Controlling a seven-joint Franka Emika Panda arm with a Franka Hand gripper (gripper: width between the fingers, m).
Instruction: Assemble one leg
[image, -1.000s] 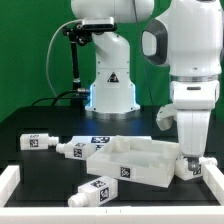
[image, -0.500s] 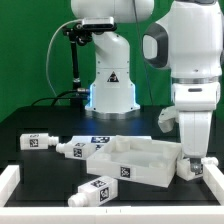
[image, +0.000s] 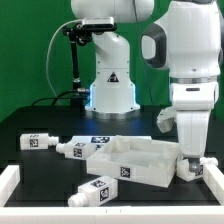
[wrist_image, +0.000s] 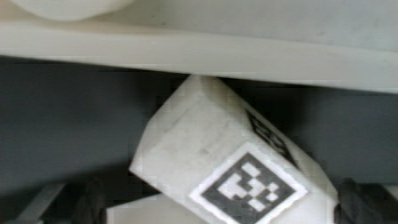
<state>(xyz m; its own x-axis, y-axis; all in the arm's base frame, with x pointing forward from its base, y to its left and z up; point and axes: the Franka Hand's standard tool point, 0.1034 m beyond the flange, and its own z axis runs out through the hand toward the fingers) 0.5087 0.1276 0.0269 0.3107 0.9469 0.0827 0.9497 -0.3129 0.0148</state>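
A leg (image: 189, 166), a chunky white peg with a square tag, lies on the black table at the right end of the large white tray-like part (image: 135, 160). My gripper (image: 190, 160) is down over this leg. In the wrist view the leg (wrist_image: 222, 170) fills the space between my two dark fingers (wrist_image: 63, 203), with a dark gap on one side, so the jaws stand open around it. Three more legs lie on the table: one at the far left (image: 35, 141), one by the tray's left end (image: 80, 148), one in front (image: 103, 187).
The tray-like part's wall (wrist_image: 214, 45) runs close behind the leg in the wrist view. A white rim (image: 10, 185) borders the table at the front left. The robot base (image: 110, 85) and a black stand (image: 72, 60) are at the back.
Almost nothing has changed; the arm has at most risen very slightly over the leg.
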